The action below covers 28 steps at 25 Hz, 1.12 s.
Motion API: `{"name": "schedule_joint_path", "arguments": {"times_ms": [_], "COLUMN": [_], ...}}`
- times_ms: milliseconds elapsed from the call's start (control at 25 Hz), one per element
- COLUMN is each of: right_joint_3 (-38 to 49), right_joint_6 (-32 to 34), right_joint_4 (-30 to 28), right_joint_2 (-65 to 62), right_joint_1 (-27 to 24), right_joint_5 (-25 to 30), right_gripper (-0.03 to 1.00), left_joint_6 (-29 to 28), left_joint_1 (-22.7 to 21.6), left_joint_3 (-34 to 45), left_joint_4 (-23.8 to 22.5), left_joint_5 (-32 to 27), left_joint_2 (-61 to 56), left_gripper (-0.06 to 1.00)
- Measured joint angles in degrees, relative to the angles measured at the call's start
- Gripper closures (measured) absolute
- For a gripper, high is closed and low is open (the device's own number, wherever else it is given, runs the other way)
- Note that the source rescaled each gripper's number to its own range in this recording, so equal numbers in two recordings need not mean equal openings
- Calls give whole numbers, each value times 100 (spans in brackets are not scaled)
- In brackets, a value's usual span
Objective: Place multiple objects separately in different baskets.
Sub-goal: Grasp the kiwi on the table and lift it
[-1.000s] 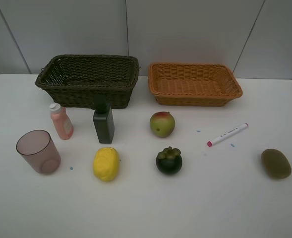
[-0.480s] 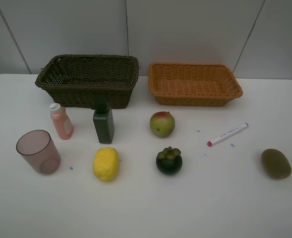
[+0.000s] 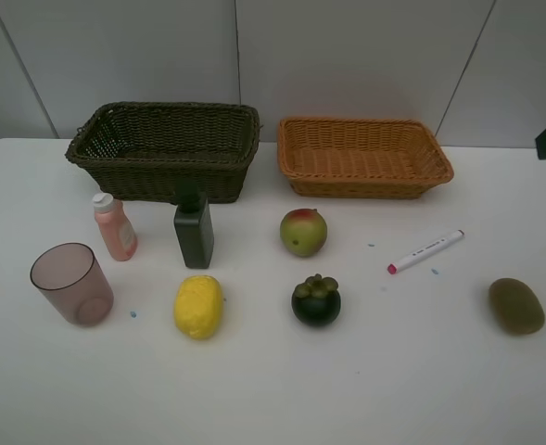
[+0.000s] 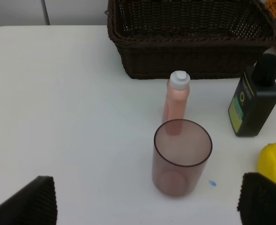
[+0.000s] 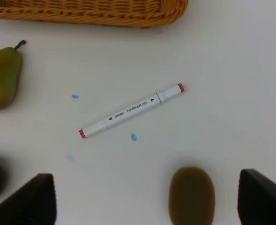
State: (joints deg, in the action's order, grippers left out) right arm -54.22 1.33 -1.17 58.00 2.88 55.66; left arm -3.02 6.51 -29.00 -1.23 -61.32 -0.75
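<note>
White table (image 3: 393, 389) w/ 2 baskets (image 3: 166, 148), fruit (image 3: 303, 232), bottles (image 3: 194, 232), cup (image 3: 71, 283), marker (image 3: 425, 251).

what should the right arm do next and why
Probably lower the right gripper toward the kiwi. Its jaws stand wide open and hold nothing, the kiwi lies loose almost between them, and the orange basket sits empty on that side, so this looks like the easiest first pick.
</note>
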Motion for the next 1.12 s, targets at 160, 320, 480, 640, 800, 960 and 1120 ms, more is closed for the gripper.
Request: {"name": "schedule_joint_path", "arguments": {"times_ms": [160, 320, 480, 640, 800, 960, 1120], "right_joint_3": [0, 0, 0, 0, 0, 21, 288], "right_joint_6": [-65, -84, -84, 6, 180, 280, 320], "right_joint_4": [117, 117, 117, -107, -418, -565, -678], "right_joint_2": [374, 948, 1559, 1954, 2094, 2100, 2100], "right_joint_1": [0, 0, 0, 0, 0, -6, -56], "right_joint_5": [-204, -254, -232, -104, 144, 198, 71], "right_gripper": [17, 17, 17, 17, 17, 17, 17], "left_joint_6": [0, 0, 0, 0, 0, 0, 0], "left_joint_1": [0, 0, 0, 0, 0, 0, 0], "left_joint_3": [0, 0, 0, 0, 0, 0, 0], "left_joint_4": [0, 0, 0, 0, 0, 0, 0], "left_joint_5": [0, 0, 0, 0, 0, 0, 0], "left_joint_2": [0, 0, 0, 0, 0, 0, 0], "left_gripper": [-6, -6, -6, -6, -6, -6, -6]}}
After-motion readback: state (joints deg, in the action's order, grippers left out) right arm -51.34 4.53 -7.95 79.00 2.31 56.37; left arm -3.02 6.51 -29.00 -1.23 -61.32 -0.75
